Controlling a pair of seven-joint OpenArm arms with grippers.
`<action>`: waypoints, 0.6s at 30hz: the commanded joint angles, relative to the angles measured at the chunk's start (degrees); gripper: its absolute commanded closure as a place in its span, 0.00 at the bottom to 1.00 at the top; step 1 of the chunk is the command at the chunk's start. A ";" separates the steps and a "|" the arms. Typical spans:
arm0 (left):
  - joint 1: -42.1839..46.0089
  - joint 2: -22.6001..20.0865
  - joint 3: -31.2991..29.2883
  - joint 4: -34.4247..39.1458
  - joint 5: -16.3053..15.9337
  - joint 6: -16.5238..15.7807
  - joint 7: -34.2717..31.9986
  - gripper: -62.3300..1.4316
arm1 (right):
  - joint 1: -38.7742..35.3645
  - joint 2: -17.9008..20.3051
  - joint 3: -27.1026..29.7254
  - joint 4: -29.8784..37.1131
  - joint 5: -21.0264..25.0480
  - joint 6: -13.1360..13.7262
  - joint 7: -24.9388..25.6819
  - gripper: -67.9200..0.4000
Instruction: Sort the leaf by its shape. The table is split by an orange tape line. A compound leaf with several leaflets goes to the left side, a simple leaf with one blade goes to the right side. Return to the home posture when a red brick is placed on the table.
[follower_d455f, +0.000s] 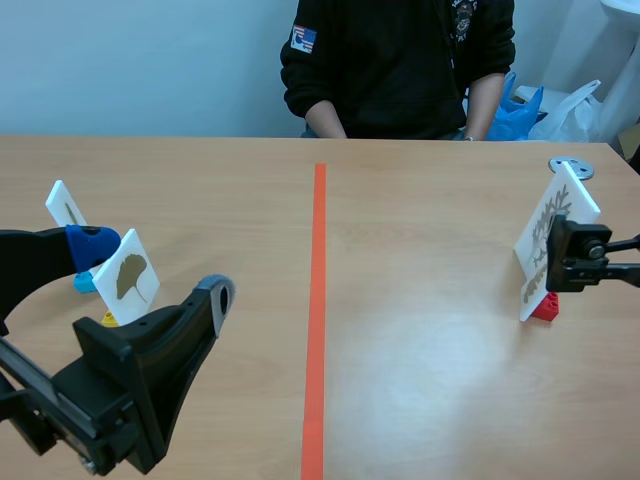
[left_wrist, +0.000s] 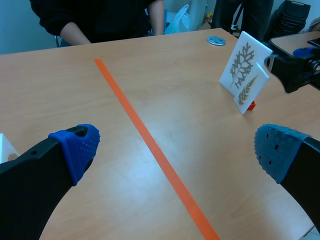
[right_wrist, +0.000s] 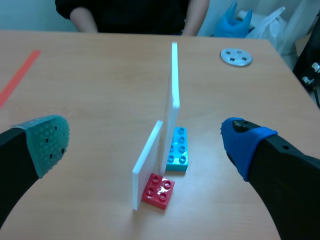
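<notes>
On the left side stand two white cards: one with a fan-shaped single leaf (follower_d455f: 133, 278) on a yellow brick (follower_d455f: 108, 320), and one with a slim leaf (follower_d455f: 66, 205) on a blue brick (follower_d455f: 84, 283). My left gripper (left_wrist: 177, 150) is open beside them, holding nothing. On the right side a tall card with a branching compound leaf (left_wrist: 244, 64) stands on a cyan brick (right_wrist: 176, 150). A small card with a feathery leaf (left_wrist: 249, 90) stands on a red brick (right_wrist: 159, 190). My right gripper (right_wrist: 145, 137) is open, with both cards edge-on just ahead between its fingers.
The orange tape line (follower_d455f: 317, 300) runs down the table's middle. A person in a black top (follower_d455f: 400, 60) sits across the table. A round metal disc (right_wrist: 236, 56) lies at the far right, behind the cards. Blue and white bags (follower_d455f: 540, 105) are beyond the table.
</notes>
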 joint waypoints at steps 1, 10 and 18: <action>-0.17 0.13 -0.13 0.61 -0.39 0.09 -0.81 0.00 | -1.07 1.95 1.18 3.32 1.38 0.33 0.59 0.02; -0.17 0.13 -0.15 0.61 0.09 0.13 -0.79 0.00 | -12.35 7.26 4.22 20.81 9.57 9.53 -4.15 0.01; -0.17 0.09 -0.20 0.61 3.17 1.07 -0.72 0.00 | -21.11 9.29 4.24 30.25 12.00 17.22 -8.66 0.01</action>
